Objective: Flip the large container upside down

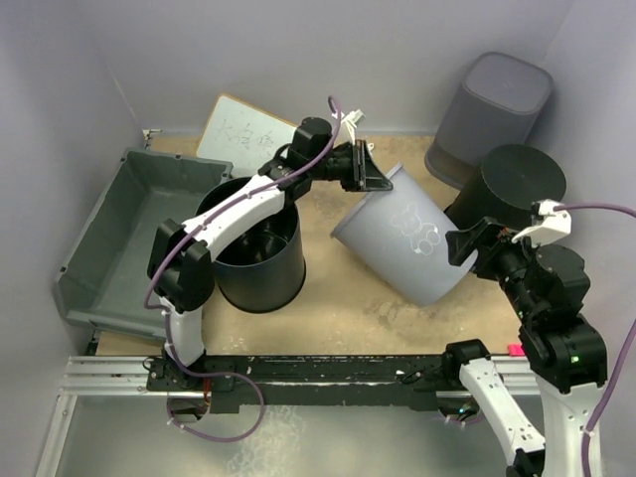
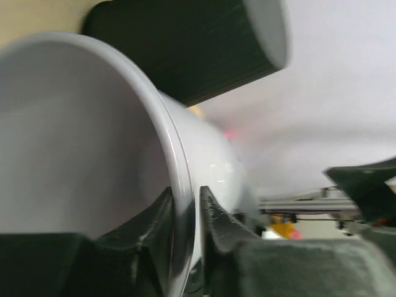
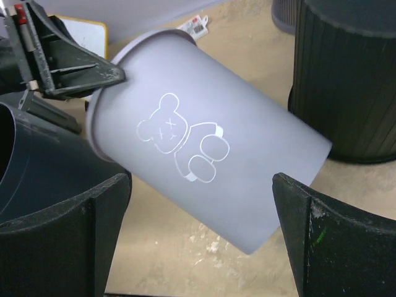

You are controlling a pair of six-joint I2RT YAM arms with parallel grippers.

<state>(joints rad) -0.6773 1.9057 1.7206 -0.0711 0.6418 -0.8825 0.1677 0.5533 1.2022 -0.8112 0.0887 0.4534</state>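
Gripping left tool point(image 2: 185, 207): clamped on the rim of the tilted pale bucket point(image 3: 235, 142).
Right tool point(image 3: 201, 185): spread wide, just beside that bucket.
Grey-green tub point(image 1: 119, 238): far left on the counter point(image 1: 338, 303), open side up.

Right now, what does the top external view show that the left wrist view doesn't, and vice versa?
Only top external: the grey-green tub at the left wall, open side up, no pincer on it, and the tall square bin. Only left wrist: the left pincer clamping the bear-print bucket by its rim, one finger inside, one outside. Both: that tilted bucket and the ribbed black bucket.
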